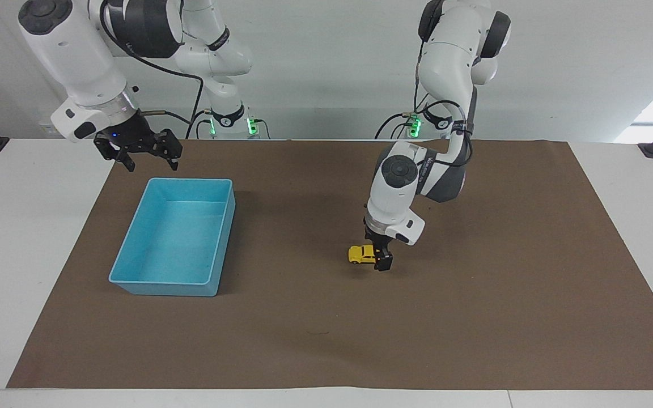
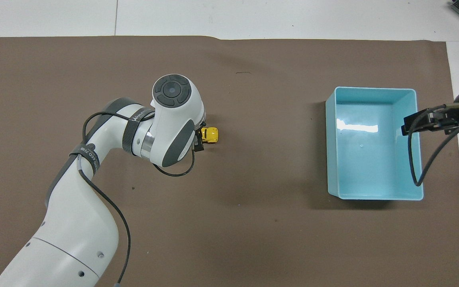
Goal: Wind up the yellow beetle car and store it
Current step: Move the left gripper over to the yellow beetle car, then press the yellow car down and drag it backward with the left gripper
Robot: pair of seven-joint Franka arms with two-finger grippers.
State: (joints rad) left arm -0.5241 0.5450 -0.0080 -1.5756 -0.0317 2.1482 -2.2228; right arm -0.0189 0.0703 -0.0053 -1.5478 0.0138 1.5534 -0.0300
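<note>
My left gripper (image 1: 382, 258) sat low over the mat (image 1: 474, 317), at the car (image 1: 360, 254)'s end toward my left arm. The bin (image 1: 134, 277) lay well apart toward my right arm's end, my right gripper (image 1: 145, 161) over its nearer rim.

Hidden in both views behind the left gripper (image 1: 381, 262) and its wrist, one end of the yellow beetle car (image 1: 360, 254); cut off by the overhead picture's edge, most of the right gripper (image 2: 432, 121) and its arm.
</note>
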